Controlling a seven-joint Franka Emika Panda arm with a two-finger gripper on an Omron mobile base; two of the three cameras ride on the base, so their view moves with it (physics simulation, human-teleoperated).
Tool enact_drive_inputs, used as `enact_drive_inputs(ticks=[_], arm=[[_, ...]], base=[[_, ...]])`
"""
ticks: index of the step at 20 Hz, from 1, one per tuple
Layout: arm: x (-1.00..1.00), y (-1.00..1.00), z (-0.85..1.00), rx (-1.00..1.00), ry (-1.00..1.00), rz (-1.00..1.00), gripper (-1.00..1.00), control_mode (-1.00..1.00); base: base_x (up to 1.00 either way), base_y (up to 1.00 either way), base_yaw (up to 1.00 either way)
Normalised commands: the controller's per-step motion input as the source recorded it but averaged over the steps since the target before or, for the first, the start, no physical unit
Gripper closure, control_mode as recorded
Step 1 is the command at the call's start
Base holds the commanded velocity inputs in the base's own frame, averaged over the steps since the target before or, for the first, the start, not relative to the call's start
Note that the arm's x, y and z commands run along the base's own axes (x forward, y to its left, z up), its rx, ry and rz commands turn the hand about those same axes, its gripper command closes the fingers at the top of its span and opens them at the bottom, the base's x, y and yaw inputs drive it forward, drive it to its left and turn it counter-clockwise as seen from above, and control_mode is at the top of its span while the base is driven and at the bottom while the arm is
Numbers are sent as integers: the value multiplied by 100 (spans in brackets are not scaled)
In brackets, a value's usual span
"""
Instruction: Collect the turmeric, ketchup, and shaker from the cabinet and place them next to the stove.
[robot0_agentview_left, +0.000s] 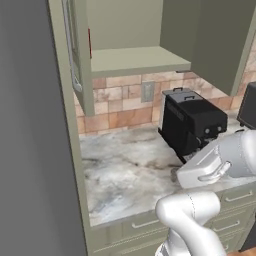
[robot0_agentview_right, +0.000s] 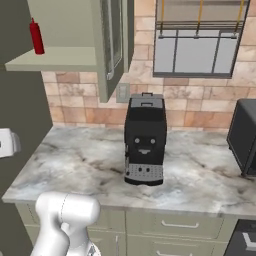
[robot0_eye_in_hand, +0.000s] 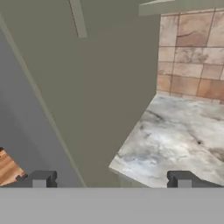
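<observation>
Reaching for the slim red squeeze ketchup bottle (robot0_agentview_right: 36, 37) comes first: it stands on the pale olive cabinet's (robot0_agentview_left: 135, 61) inner shelf. Your tool (robot0_eye_in_hand: 111, 180), tips apart and empty, hangs low beside the marble bench (robot0_agentview_left: 130, 172); raise it squarely.

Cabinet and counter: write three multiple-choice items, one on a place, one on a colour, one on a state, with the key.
1. Where is the ketchup?
A. on the cabinet shelf
B. on the counter
C. in the gripper

2. What colour is the coffee machine?
A. white
B. black
C. red

3. How does the gripper stand?
A. shut on the ketchup
B. shut on nothing
C. open, holding nothing

Key: 1 A, the red bottle stands on the shelf inside the open cabinet. 2 B, its body is black on the counter. 3 C, the hand view shows the fingertips wide apart with nothing between them.
</observation>
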Motion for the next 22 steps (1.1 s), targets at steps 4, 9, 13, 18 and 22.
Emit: enact_drive_inputs(ticks=[4, 9, 13, 18, 22], arm=[[44, -2, 66, 3, -10, 0, -100, -100], [47, -13, 73, 1, -11, -1, -100, -100], [45, -7, 55, 2, -16, -1, -100, -100], [58, -2, 16, 5, -16, 0, -100, -100], [77, 0, 14, 10, -20, 0, -100, -100]], base=[[0, 0, 0], [0, 0, 0], [0, 0, 0], [0, 0, 0], [0, 0, 0]])
